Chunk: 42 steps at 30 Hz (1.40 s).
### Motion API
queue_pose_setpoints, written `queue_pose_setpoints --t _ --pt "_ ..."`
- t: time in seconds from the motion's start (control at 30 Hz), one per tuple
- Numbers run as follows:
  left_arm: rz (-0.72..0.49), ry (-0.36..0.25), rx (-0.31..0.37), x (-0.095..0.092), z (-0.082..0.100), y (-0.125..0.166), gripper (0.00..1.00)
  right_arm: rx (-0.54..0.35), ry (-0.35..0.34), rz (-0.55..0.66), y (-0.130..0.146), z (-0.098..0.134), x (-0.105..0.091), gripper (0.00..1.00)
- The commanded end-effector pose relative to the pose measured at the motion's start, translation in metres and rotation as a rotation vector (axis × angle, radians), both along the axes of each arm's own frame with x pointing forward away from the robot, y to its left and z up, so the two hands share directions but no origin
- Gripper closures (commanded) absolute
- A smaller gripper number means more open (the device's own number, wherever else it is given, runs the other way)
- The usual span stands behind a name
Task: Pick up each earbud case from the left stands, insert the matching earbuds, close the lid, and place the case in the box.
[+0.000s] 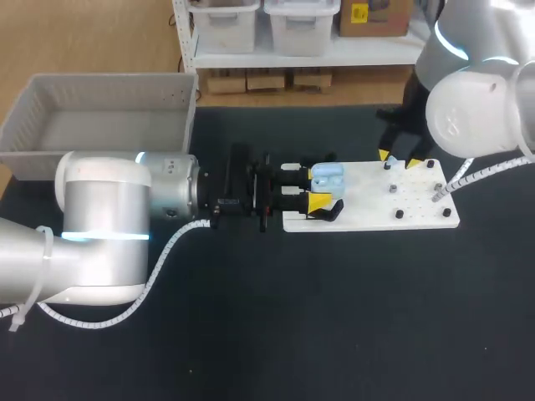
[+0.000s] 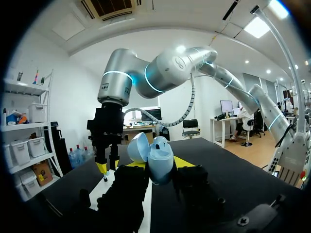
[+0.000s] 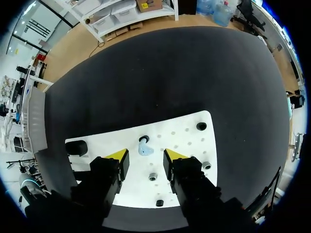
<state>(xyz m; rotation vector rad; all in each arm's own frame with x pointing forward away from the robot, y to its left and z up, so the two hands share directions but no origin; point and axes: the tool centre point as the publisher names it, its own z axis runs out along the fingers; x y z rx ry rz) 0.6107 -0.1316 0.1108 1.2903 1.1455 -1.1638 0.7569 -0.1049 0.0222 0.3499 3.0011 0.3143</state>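
- The left gripper (image 1: 319,189) is clamped on the pale blue earbud case (image 2: 159,162), whose lid (image 2: 137,147) stands open. From the head camera, the pair sits just right of table centre, at the nine o'clock edge of the white board (image 3: 189,143).
- The right gripper (image 3: 146,156) hangs with fingers spread above the board's twelve o'clock edge. A small blue earbud (image 3: 145,149) lies on the board between the yellow tips, apparently untouched.
- The grey box (image 1: 100,88) sits at ten o'clock on the table, well apart from both grippers.
- Likely trouble: the earbud is small and rounded. If the fingers close off-centre, it could squirt sideways across the board or be lifted crooked.
- A crooked earbud would probably not seat in its pocket. Pressing it home could then twist the case in the left fingers, which appear to hold only its lower half.
- The raised lid is exposed. A right arm crossing toward nine o'clock could clip it and snap it shut early, or knock the case loose.
- Whether this earbud matches this case cannot be told from the views.
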Motion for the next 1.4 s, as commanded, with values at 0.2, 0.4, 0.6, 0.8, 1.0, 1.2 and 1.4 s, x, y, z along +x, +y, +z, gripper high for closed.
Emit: queue_pose_setpoints --t 0.2,0.4,0.6,0.8,1.0,1.2,1.4 --pt "0.007 -0.003 -0.002 -0.0014 -0.0007 -0.0003 1.0 0.013 0.002 0.003 0.0013 -0.0091 -0.0012 0.58" --pt "0.007 -0.003 -0.002 -0.0014 -0.0007 -0.0003 1.0 0.02 -0.004 -0.002 -0.0008 -0.0089 0.0028 0.62" --pt "0.007 -0.003 -0.002 -0.0014 -0.0007 -0.0003 1.0 0.02 -0.008 0.001 -0.0012 -0.0082 0.0044 0.63" --pt "0.007 -0.003 -0.002 -0.0014 -0.0007 -0.0003 1.0 0.019 -0.007 0.005 0.0004 -0.0077 0.0059 0.66" --pt "0.007 -0.003 -0.002 -0.0014 -0.0007 -0.0003 1.0 0.019 -0.002 0.011 0.0032 -0.0084 0.007 0.72" --pt "0.007 -0.003 -0.002 -0.0014 -0.0007 -0.0003 1.0 0.014 0.002 0.013 0.0038 -0.009 0.0076 0.79" --pt "0.007 -0.003 -0.002 -0.0014 -0.0007 -0.0003 1.0 0.006 0.006 0.013 0.0033 -0.0109 0.007 0.84"
